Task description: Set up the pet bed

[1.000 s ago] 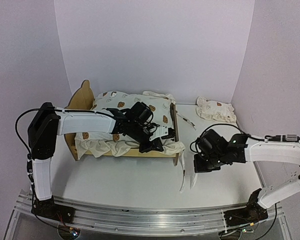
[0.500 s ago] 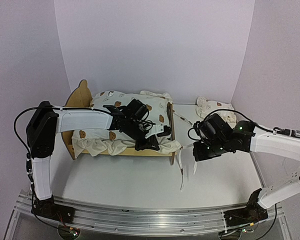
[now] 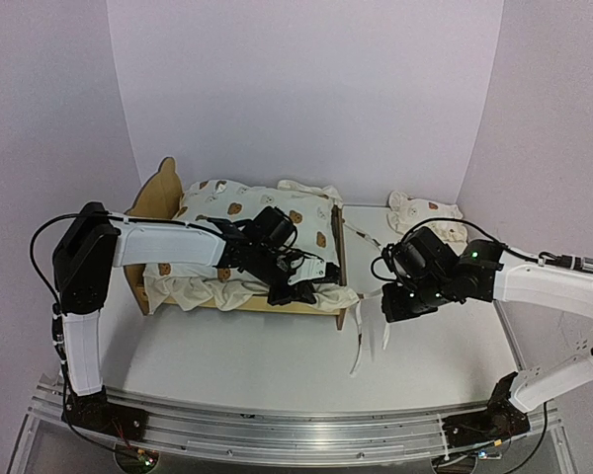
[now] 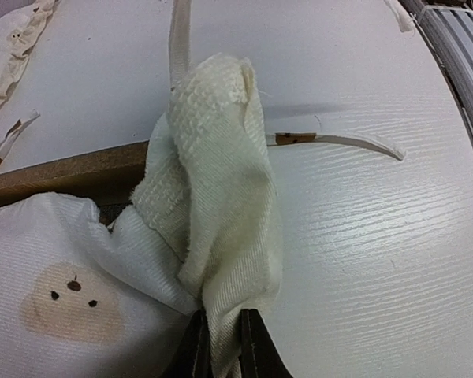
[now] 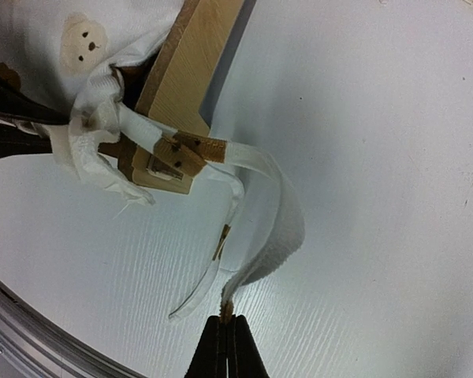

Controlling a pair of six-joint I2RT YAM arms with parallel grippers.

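Note:
The pet bed (image 3: 159, 194), a light plywood frame with an ear-shaped headboard, stands left of centre. A cream bear-print cushion (image 3: 235, 211) lies rumpled in it. My left gripper (image 3: 296, 293) reaches over the bed's near right corner. In the left wrist view it (image 4: 221, 350) is shut on a bunched fold of the cushion's corner (image 4: 221, 181), just outside the wooden rail (image 4: 59, 172). My right gripper (image 3: 387, 314) hovers right of the footboard. In the right wrist view it (image 5: 227, 331) is shut on the brown-tipped end of a tie string (image 5: 280, 236) that runs from the bed's corner (image 5: 191, 75).
A small ruffled bear-print pillow (image 3: 427, 215) lies at the back right near the wall. A second loose tie string (image 3: 359, 346) trails on the white table in front of the footboard. A metal rail (image 3: 277, 427) runs along the near edge.
My right gripper has lifted and moved back toward the footboard, taking the string's end with it. My left gripper and the cushion corner have barely moved.

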